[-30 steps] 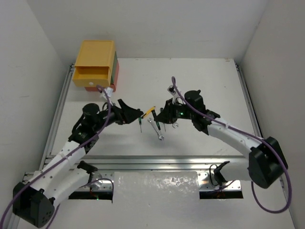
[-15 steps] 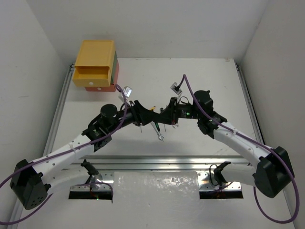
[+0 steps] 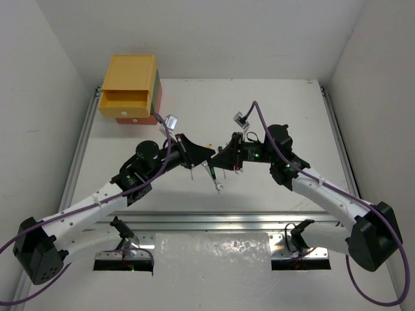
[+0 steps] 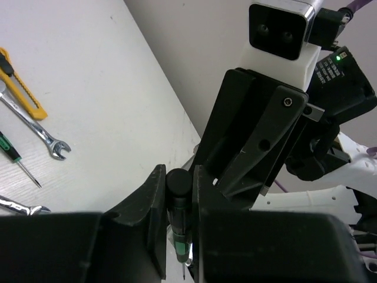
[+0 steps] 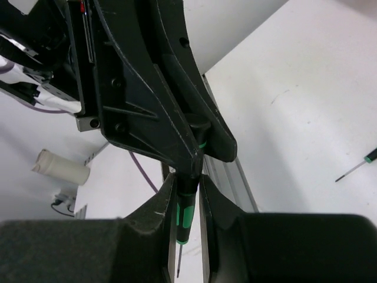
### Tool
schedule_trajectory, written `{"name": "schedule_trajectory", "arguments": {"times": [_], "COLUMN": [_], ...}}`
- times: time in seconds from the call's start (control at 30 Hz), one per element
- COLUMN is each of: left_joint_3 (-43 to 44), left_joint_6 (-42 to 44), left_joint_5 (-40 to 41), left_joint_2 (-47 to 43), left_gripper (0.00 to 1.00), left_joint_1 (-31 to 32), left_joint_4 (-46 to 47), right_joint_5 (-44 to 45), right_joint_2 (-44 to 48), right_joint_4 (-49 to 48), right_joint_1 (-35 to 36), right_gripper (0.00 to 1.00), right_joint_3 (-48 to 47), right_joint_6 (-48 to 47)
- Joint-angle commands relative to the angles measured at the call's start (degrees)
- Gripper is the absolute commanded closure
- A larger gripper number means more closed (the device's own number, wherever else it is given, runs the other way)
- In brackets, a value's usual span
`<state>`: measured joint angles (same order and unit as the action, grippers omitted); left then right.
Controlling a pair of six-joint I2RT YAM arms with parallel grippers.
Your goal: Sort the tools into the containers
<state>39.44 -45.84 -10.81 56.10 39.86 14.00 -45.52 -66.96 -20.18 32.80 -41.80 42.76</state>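
Left gripper point(image 3: 207, 153) and right gripper point(image 3: 218, 159) meet above the table point(image 3: 285, 110), both pinching one green-black screwdriver point(image 5: 184, 215).

The white table point(image 3: 279, 110) bears the drawer stack point(image 3: 130, 74) at its far left corner. Near the middle lie a yellow knife point(image 4: 23, 88), a wrench point(image 4: 34, 125) just beside it, a screwdriver point(image 4: 12, 152) and a second wrench point(image 4: 20, 206).

From above, the yellow drawer point(image 3: 130, 78) hides most of the red-orange drawer point(image 3: 158, 103); the utility knife point(image 4: 26, 97) runs off the left wrist view's edge
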Motion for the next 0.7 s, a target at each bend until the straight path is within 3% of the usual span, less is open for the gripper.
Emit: {"name": "schedule_trajectory", "arguments": {"times": [0.0,0.1,0.17,0.23,0.4,0.5,0.57,0.67], "left_joint_3": [0.6,-1.0,-0.8,1.7,10.8,17.9,21.2,28.7], "left_joint_6": [-1.5,-3.0,-2.9,-2.2,0.6,0.4,0.1,-0.3], "left_joint_5": [5.5,7.2,8.3,11.6,22.8,24.0,23.8,24.2], "left_joint_2": [-2.4,-4.8,-5.6,-5.6,-2.8,0.1,3.2,10.0], "left_gripper": [1.00,1.00,1.00,1.00,1.00,1.00,1.00,1.00], "left_joint_1": [0.2,0.2,0.1,0.0,-2.1,-12.0,-23.3,-36.4], "left_joint_4": [1.6,3.7,2.6,-0.4,-17.0,-24.4,-28.8,-32.2], "right_joint_5": [-3.6,-5.1,-5.1,-3.8,2.4,12.5,24.8,31.0], "right_joint_2": [1.2,0.7,0.6,1.3,4.1,6.7,9.1,11.8], "right_joint_4": [-8.7,-11.8,-12.5,-11.7,-0.8,9.7,19.5,26.8], "right_joint_1": [0.4,0.4,0.4,0.3,-0.3,-1.8,-2.6,-3.0], "right_gripper": [0.81,0.80,0.52,0.32,0.15,0.10,0.08,0.06], "right_joint_3": [0.6,0.8,0.8,1.0,0.1,-1.0,-1.8,-2.8], "right_joint_6": [2.7,4.6,4.8,4.2,-1.3,-3.6,-3.8,-4.3]}}
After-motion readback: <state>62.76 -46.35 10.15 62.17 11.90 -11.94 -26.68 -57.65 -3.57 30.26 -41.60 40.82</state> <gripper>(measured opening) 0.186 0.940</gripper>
